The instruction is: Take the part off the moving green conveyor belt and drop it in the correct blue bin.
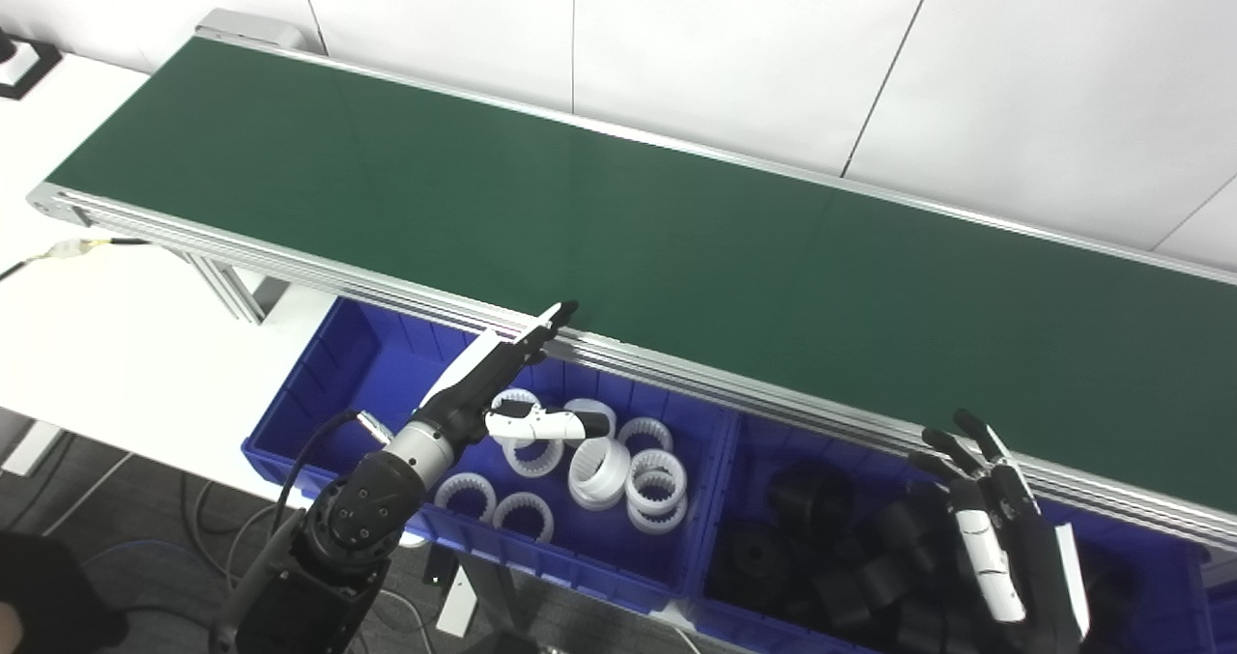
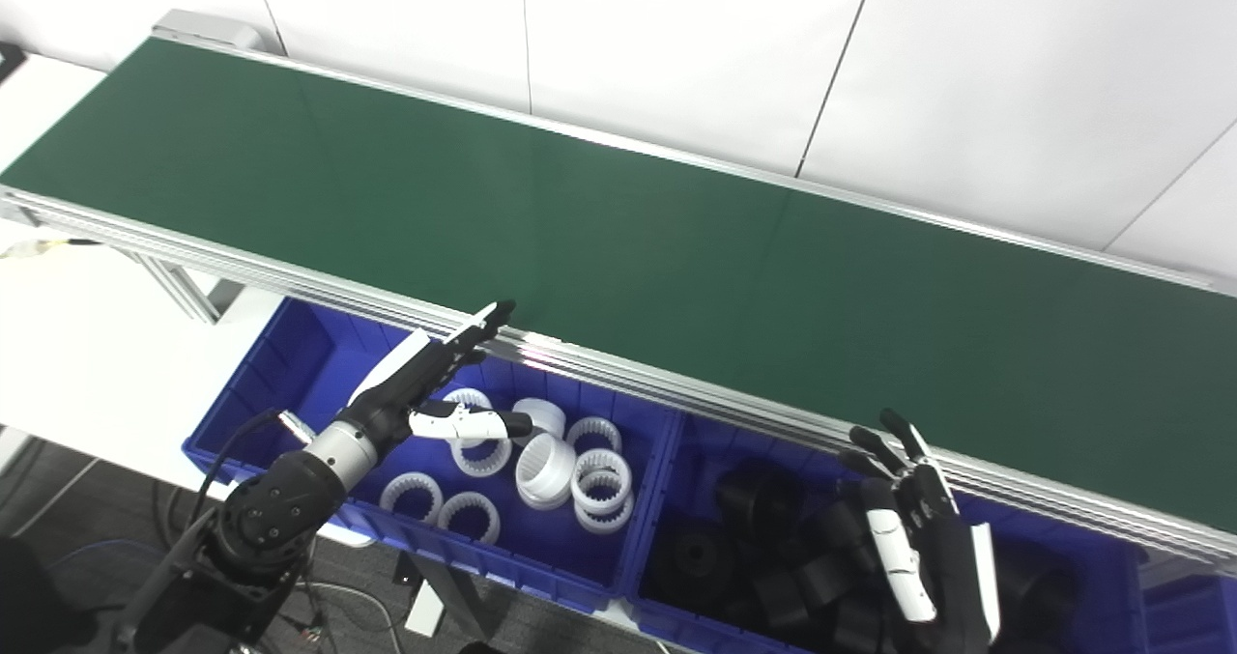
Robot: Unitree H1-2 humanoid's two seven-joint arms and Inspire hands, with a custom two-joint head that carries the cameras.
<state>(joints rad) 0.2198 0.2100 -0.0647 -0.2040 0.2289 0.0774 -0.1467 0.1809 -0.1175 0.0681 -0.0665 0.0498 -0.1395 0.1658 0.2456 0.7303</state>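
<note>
The green conveyor belt runs from upper left to right and carries no part in view. Below its near rail stand two blue bins. The left bin holds several white toothed rings. The right bin holds several black cylindrical parts. My left hand is open and empty, fingers stretched toward the belt's rail, hovering over the left bin. My right hand is open and empty, fingers spread, above the right bin near the rail.
A white table lies at the left under the belt's end, with a cable on it. The belt's aluminium leg stands beside the left bin. A white wall is behind the belt.
</note>
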